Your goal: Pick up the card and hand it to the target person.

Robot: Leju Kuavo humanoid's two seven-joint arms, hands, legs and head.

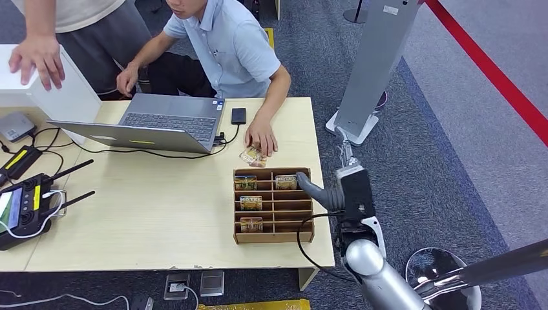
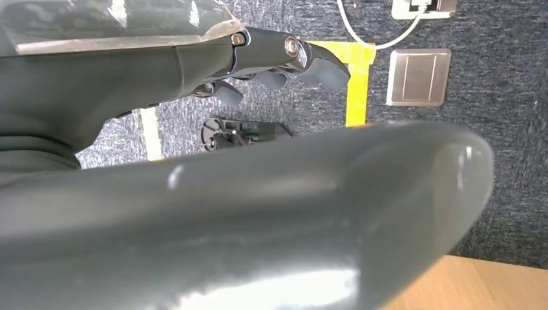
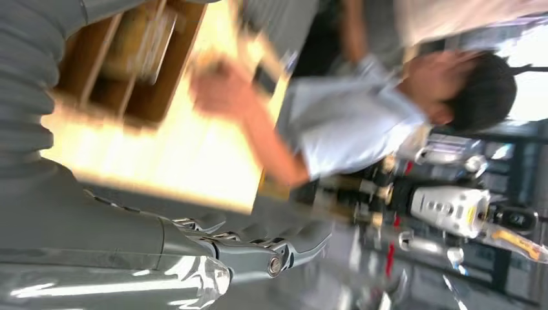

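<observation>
Silver right arm rises from below; right hand (image 1: 326,194) at right edge of brown wooden slotted card rack (image 1: 273,205), fingers extended, holding nothing. Colourful cards in rack slots just left of hand. One loose patterned card (image 1: 252,156) on light wooden table (image 1: 148,213) beyond rack, under seated person's hand (image 1: 261,137). Left hand (image 2: 284,61) over grey carpet, fingers loosely apart, empty.

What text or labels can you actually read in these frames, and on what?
None can be read.
Cards in the wooden rack: printed pictures, any text too small.
Card under the person's hand: too small.
Laptop keys: too small.
Yellow labels on the black controller: unreadable.
Right wrist view: blurred.
</observation>
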